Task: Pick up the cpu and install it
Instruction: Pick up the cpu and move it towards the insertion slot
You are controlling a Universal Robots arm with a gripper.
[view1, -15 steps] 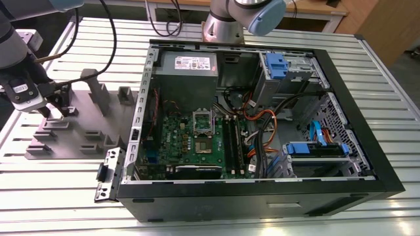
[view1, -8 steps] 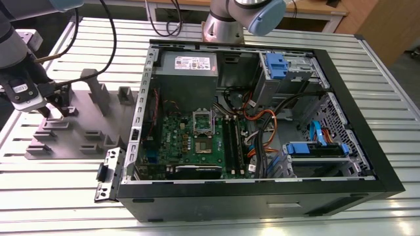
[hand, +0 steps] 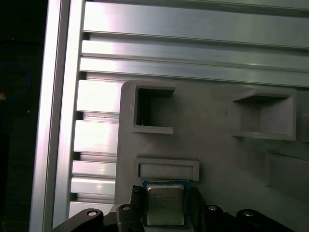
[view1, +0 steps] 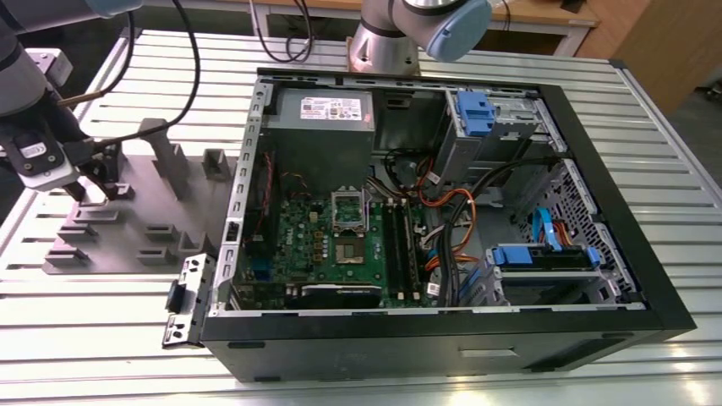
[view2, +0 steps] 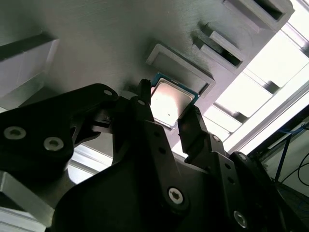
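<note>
Where wrist-viewed, cpu (hand: pixel 165 204) seemingly within gripper (view2: pixel 168 100)

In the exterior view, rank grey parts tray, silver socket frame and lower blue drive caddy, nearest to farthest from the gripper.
1. Grey parts tray, beneath the gripper, at the exterior view's left.
2. Silver socket frame, mid-case.
3. Lower blue drive caddy, the exterior view's right.
</note>
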